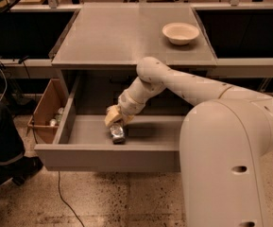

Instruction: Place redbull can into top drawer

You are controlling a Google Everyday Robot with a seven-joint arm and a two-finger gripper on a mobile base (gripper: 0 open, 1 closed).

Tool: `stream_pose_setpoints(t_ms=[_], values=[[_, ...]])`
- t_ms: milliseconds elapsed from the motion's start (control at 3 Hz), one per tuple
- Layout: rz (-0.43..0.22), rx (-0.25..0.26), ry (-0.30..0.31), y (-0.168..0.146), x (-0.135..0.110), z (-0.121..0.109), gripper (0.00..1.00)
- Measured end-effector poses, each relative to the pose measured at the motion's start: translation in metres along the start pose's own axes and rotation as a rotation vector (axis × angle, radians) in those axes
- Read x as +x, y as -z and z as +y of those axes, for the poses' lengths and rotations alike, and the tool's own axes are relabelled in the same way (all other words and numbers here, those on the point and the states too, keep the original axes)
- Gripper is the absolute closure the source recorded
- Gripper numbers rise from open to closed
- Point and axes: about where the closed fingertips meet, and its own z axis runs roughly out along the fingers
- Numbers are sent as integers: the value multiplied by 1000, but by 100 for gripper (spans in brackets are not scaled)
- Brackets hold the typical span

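The top drawer (98, 157) of the grey cabinet is pulled wide open toward me. The redbull can (117, 133) is inside it, near the front panel, tilted with its silver end toward me. My gripper (115, 120) reaches down into the drawer and is opening around the upper part of the redbull can. The can's lower end is at or just above the drawer floor; I cannot tell if it touches. My white arm runs from the right foreground up and over to the drawer.
A cream round bowl (180, 32) stands on the cabinet top (122, 37) at the back right. A brown cardboard box (44, 110) with small items sits on the floor left of the drawer. A person's leg and shoe (4, 150) are at far left. A cable lies on the floor.
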Motion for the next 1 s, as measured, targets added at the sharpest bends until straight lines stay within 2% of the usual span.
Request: stream_pose_setpoints(t_ms=[333,667,1000], values=[[13,-14,13,-1,3,5,10],[21,-40,31,0,8,14,0],[27,-76,43,7,17,21,0]])
